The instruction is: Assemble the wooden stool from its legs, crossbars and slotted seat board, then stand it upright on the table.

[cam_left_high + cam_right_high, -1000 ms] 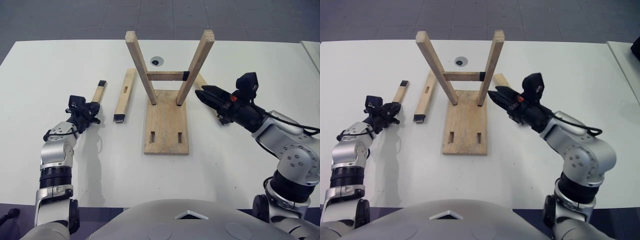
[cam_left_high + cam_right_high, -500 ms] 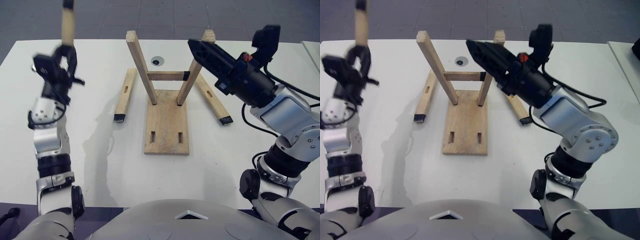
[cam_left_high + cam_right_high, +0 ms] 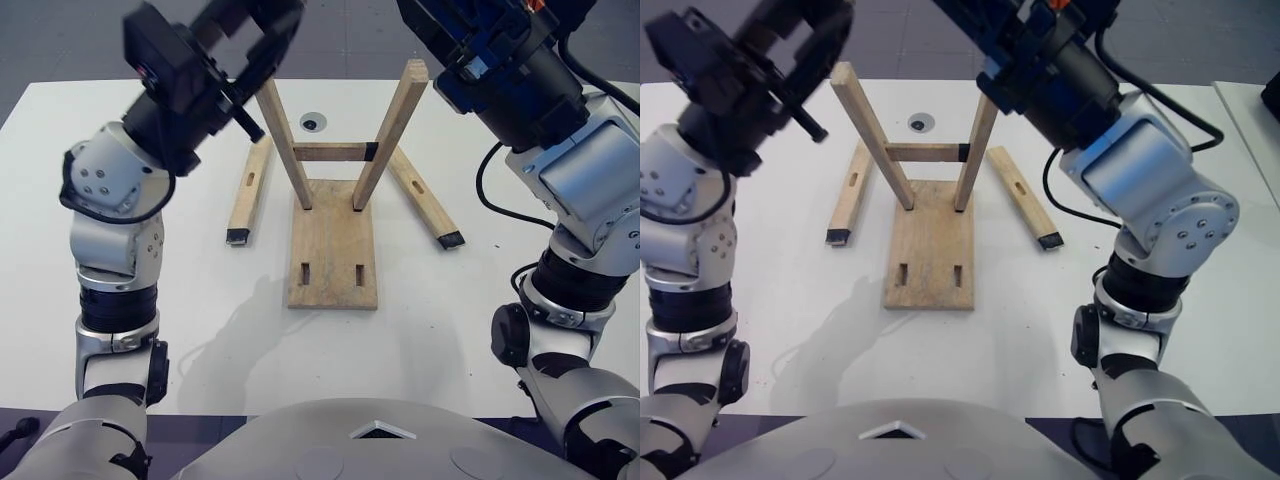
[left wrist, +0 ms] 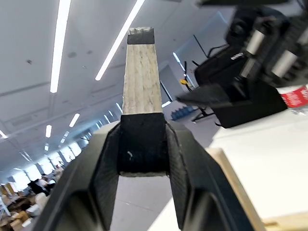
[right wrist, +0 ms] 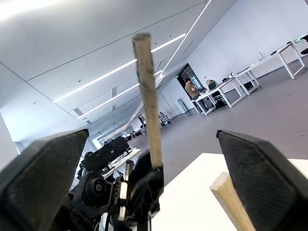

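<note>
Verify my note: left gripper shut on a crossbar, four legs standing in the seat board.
Wrong on the count: in the left eye view only two upright legs stand in the seat board; two loose legs lie flat on the table beside it. The left gripper is shut on the crossbar.

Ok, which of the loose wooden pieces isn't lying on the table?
The short bar with the black end, clamped in the left claw and held in the air. The two slotted legs lie flat beside the seat board.
</note>
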Robot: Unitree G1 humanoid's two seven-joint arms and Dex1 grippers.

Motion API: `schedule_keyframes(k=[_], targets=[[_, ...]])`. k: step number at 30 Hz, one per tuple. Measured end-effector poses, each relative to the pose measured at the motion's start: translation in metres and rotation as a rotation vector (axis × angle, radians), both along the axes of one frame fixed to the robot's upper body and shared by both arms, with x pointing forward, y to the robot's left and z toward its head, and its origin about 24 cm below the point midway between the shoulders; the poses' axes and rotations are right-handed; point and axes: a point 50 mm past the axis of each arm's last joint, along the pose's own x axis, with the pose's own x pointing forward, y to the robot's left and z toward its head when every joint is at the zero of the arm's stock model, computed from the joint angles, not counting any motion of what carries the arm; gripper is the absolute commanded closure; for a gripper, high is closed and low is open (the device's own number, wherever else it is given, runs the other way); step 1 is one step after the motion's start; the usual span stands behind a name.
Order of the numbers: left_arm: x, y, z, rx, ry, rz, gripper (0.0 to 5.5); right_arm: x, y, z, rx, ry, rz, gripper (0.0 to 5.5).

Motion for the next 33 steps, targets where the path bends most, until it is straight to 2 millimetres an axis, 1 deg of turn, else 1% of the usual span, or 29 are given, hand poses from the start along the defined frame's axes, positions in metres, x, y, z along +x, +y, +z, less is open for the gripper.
schedule_keyframes(k=[4, 7, 12, 16, 20, 23, 25, 32, 33], targets=[[-0.004, -0.006, -0.005, 0.012, 0.012, -0.023, 4.21, 0.002, -0.001, 0.004, 0.014, -0.014, 0.003, 1.85], [-0.007, -0.009, -0.005, 0.009, 0.011, -0.035, 4.21, 0.002, 0.002, 0.005, 0.013, -0.019, 0.016, 2.35], [-0.008, -0.01, -0.006, 0.012, 0.014, -0.045, 4.21, 0.002, 0.003, 0.006, 0.012, -0.026, 0.012, 3.01], [-0.01, -0.011, -0.005, 0.011, 0.009, -0.052, 4.21, 0.004, 0.002, 0.007, 0.009, -0.026, 0.002, 3.69], [-0.01, -0.012, -0.005, 0.008, 0.008, -0.054, 4.21, 0.005, 0.001, 0.007, 0.003, -0.024, -0.011, 4.26], [-0.01, -0.012, -0.005, 0.017, 0.001, -0.047, 4.21, 0.006, 0.001, 0.006, -0.012, -0.028, -0.031, 4.82], [-0.01, -0.012, -0.005, 0.022, -0.008, -0.042, 4.21, 0.007, 0.0, 0.006, -0.019, -0.029, -0.041, 5.07], [-0.009, -0.011, -0.005, 0.069, -0.063, 0.003, 4.21, 0.009, 0.002, 0.004, -0.028, -0.025, -0.069, 5.08], [-0.009, -0.011, -0.006, 0.068, -0.063, 0.004, 3.85, 0.009, 0.003, 0.004, -0.024, -0.023, -0.071, 5.08]])
